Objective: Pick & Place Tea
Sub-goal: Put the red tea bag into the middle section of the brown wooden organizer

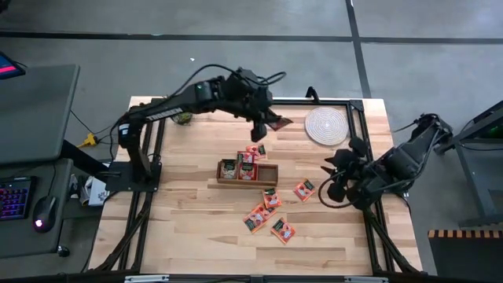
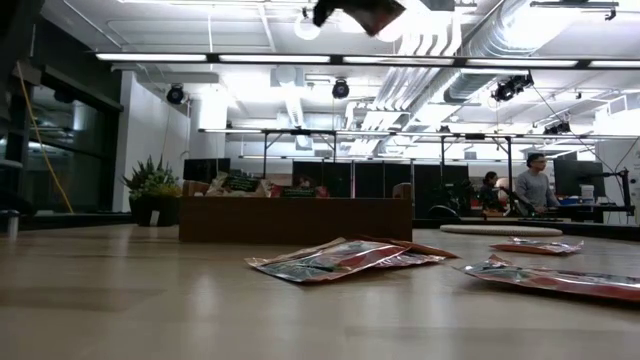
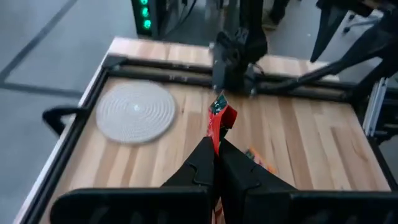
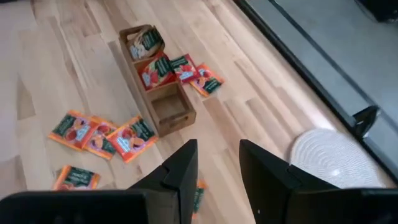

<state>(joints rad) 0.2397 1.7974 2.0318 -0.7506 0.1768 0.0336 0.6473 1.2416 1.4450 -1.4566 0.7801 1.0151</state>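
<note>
My left gripper [image 1: 267, 119] is shut on one orange-red tea sachet [image 1: 280, 122] high above the table's far part, between the wooden box [image 1: 267, 174] and the round woven mat [image 1: 326, 126]. The low view shows this sachet [image 2: 370, 12] at the picture's top. The box [image 4: 171, 107] holds sachets [image 4: 155, 70] in two compartments. Its third compartment is bare. Two more lie flat against the box's far side [image 1: 255, 152]. Several loose sachets [image 1: 271, 208] lie flat on the table near the box. My right gripper [image 4: 217, 168] hovers open at the table's right, holding nothing. My left gripper pinches the sachet's near end [image 3: 216, 142] between its two shut fingers. The rest of the sachet [image 3: 220, 117] sticks out past the fingertips, edge-on to the wrist camera. The fingers slant down toward the table's right. The sachet is lifted clear of the table.
A black metal frame [image 1: 314, 101] runs along the table's edges. A small green plant [image 1: 184, 119] stands at the far left. Beyond the table is a room where people [image 2: 535, 185] stand. Bare wood shows along the near edge [image 1: 236, 251].
</note>
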